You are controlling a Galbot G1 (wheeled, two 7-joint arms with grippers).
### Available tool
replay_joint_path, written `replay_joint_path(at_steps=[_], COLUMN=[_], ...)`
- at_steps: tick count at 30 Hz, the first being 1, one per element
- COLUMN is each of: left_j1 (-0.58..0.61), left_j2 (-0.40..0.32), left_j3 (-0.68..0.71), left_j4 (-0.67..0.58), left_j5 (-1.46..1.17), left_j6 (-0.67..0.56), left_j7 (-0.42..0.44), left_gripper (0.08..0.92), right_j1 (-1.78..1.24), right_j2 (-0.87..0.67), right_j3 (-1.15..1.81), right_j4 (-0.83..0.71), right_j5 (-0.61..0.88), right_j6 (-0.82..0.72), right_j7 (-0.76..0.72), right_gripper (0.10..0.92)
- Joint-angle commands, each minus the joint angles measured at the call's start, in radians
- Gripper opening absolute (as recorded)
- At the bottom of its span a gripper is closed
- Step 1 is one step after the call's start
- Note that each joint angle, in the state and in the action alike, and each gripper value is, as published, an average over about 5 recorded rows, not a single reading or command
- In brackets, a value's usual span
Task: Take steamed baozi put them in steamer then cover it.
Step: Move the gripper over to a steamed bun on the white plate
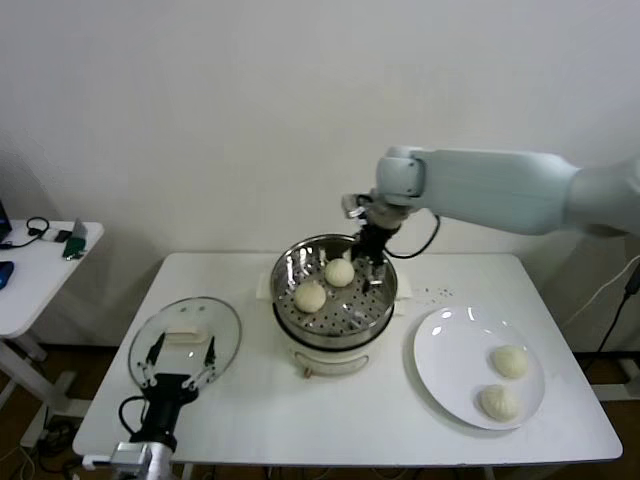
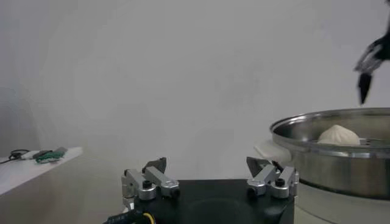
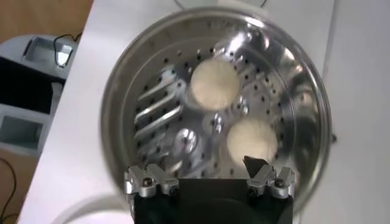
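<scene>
- Round shiny steel steamer (image 1: 335, 300) mid-table, upright, mouth up; two cream-white dough buns (image 1: 339, 271) on tray, front-right of tray bare
- Two more buns (image 1: 510, 361) on flat white plate (image 1: 445, 350), right
- Round clear glass lid (image 1: 185, 335) flat near left edge, oblong handle lying left-right
- R gripper (image 1: 366, 262) over steamer's back rim, fingers apart, empty
- L gripper (image 1: 178, 362) by lid, fingers apart, empty

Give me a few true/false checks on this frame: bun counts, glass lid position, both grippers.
1. Two cream-white round dough buns lie in the shiny stainless-steel steamer pot. True.
2. The flat white plate holds three buns. False: it holds two.
3. The clear glass lid covers the steamer. False: it lies flat on the white table, on the robot's left of the pot.
4. The right gripper hangs open above the steamer, holding nothing. True.
5. The left gripper grips a bun. False: it is open and empty, by the lid.
</scene>
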State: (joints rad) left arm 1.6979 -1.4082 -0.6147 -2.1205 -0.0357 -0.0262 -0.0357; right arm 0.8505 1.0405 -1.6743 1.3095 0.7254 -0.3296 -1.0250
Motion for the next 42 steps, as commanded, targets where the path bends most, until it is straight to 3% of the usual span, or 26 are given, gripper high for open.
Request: replay_joint_path(at_steps=[1,16,30,42], left_j1=[0.005,0.033,0.039,0.034], left_j2=[0.000,-0.017,-0.029,-0.031], left_j3=[-0.003,-0.009,-0.008,-0.009], left_j4=[0.000,-0.009,0.002,0.015], left_j5=[0.002,0.021,0.037,0.043], left_j6=[0.002,0.005,0.004,0.007], left_j7=[-0.001,-0.003,-0.005,-0.006], left_gripper=[0.823,0.823,0.823,0.823], right_j1=[0.053,-0.366,-0.655,-0.692], right_j2=[-0.372,-0.634,-0.619,-0.527], right_j3=[-0.037,0.140,0.342,0.380], right_j4=[0.219,0.249,0.176,0.097], right_j5=[-0.168,-0.564,-0.655,-0.655], right_j6=[0.029,0.064,0.070,0.072], right_j7=[-0.039,-0.066,-0.059,-0.055], right_gripper=[0.823,0.823,0.823,0.823])
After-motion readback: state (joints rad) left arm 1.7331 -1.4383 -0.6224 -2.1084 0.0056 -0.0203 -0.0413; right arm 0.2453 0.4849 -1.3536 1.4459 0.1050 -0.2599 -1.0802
